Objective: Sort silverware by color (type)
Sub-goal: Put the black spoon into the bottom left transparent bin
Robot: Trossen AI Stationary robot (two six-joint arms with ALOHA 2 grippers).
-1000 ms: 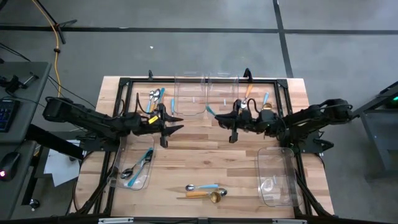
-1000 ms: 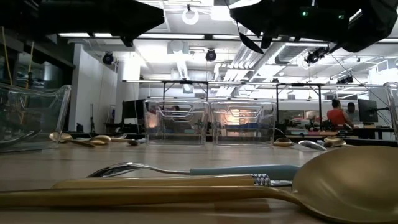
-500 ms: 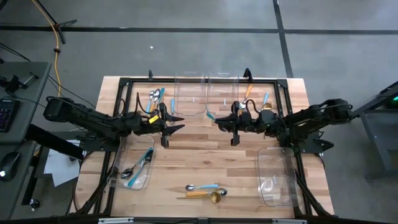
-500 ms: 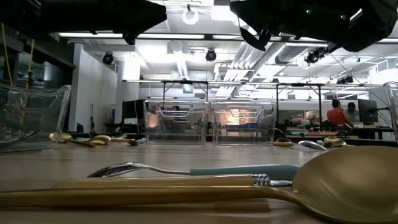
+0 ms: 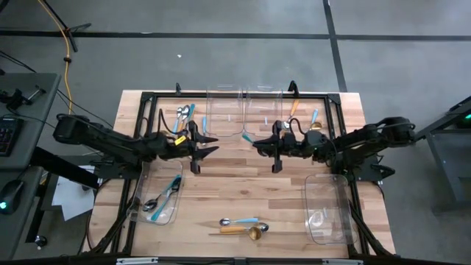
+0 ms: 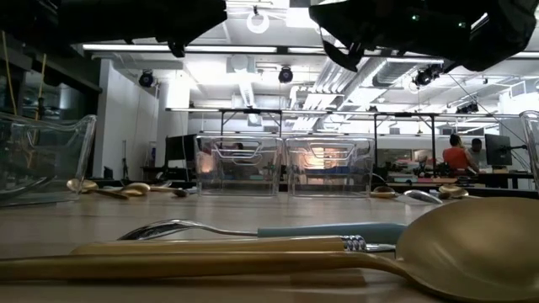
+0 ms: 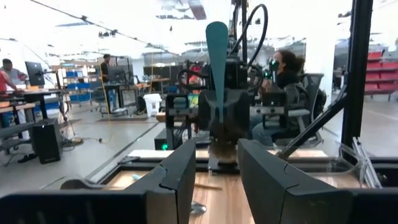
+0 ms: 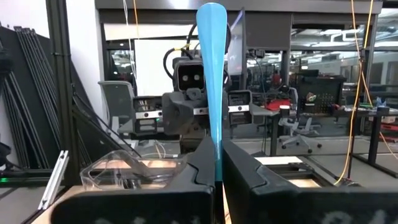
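Looking from above, the wooden table (image 5: 243,188) stood on a grey floor, with a black frame around it. The left gripper (image 5: 208,144) hung released and empty over the middle; the right gripper (image 5: 251,140) faced it, clenched on a light-blue handle (image 5: 247,137). Two clear bins (image 5: 243,110) stood at the far edge between two groups of silverware (image 5: 182,116). Another bin (image 5: 158,197) near the left side held blue-handled spoons, and one bin (image 5: 327,207) lay at the right. Three utensils (image 5: 243,227) lay loose at the near edge.

From table height, a gold spoon (image 6: 472,244) and a blue-handled spoon (image 6: 253,229) filled the foreground and hid much of the surface. Behind was a workshop with bright ceiling lights, and a person in red (image 6: 457,156) sat far off.

In the left wrist view, the fingers (image 7: 180,171) stood apart, and the other arm held the handle (image 7: 217,68) upright.

In the right wrist view, the fingers (image 8: 202,165) pinched the handle (image 8: 211,81) between them.
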